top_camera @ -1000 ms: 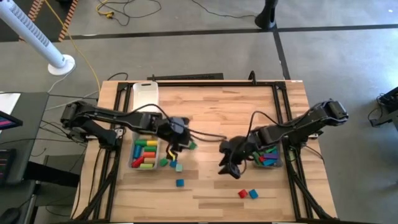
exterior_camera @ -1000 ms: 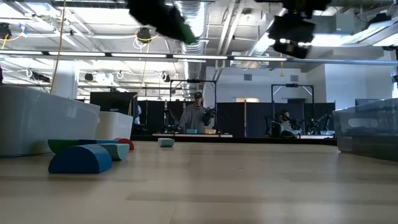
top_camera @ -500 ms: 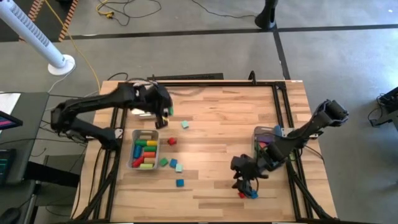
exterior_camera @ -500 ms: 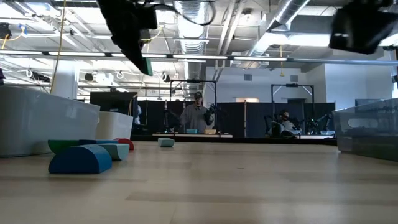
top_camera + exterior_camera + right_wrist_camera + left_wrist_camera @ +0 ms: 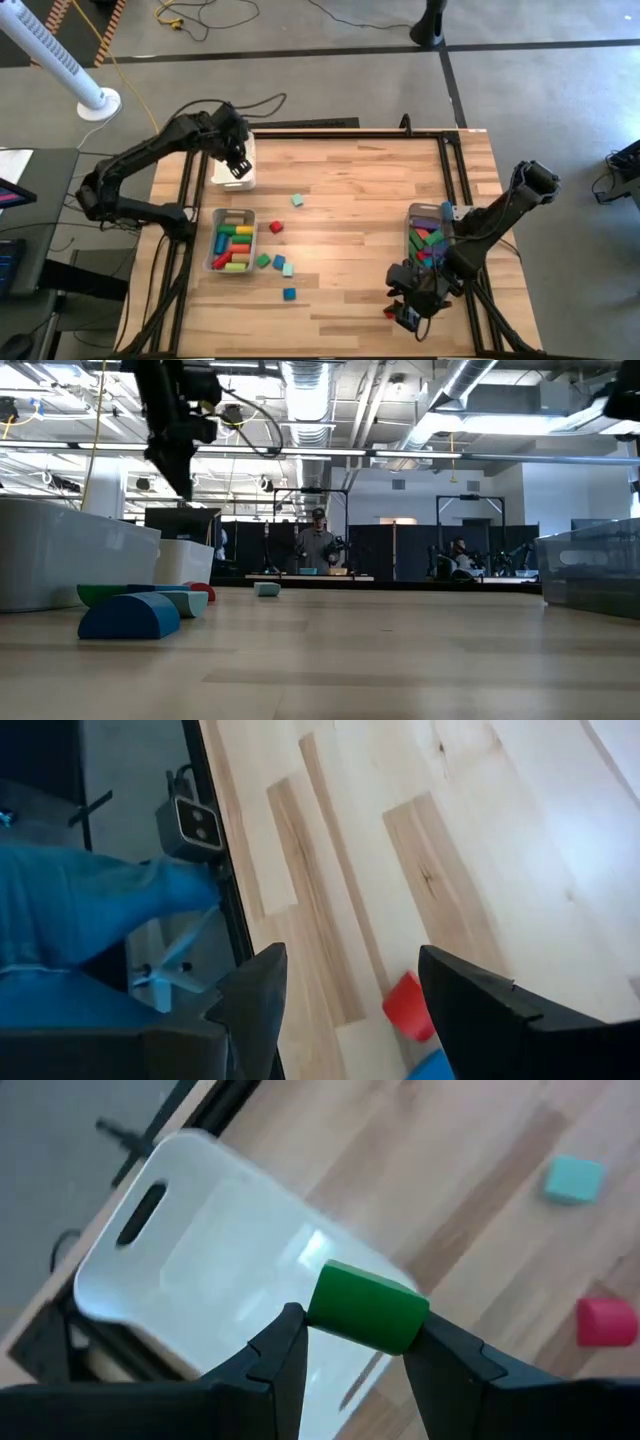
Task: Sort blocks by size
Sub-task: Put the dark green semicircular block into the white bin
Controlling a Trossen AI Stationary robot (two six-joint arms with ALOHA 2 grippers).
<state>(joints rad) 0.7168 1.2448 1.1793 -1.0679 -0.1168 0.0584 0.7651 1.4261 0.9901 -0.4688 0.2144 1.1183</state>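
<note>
One green block gripped above white tray; high view hides it.

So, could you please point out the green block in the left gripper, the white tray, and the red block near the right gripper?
green block (image 5: 366,1307), left wrist view, middle of its face.
white tray (image 5: 210,1230), left wrist view, bare floor.
red block (image 5: 407,1006), right wrist view, top face.

Bright even overhead light, soft shadows, blurred wrist views
</note>
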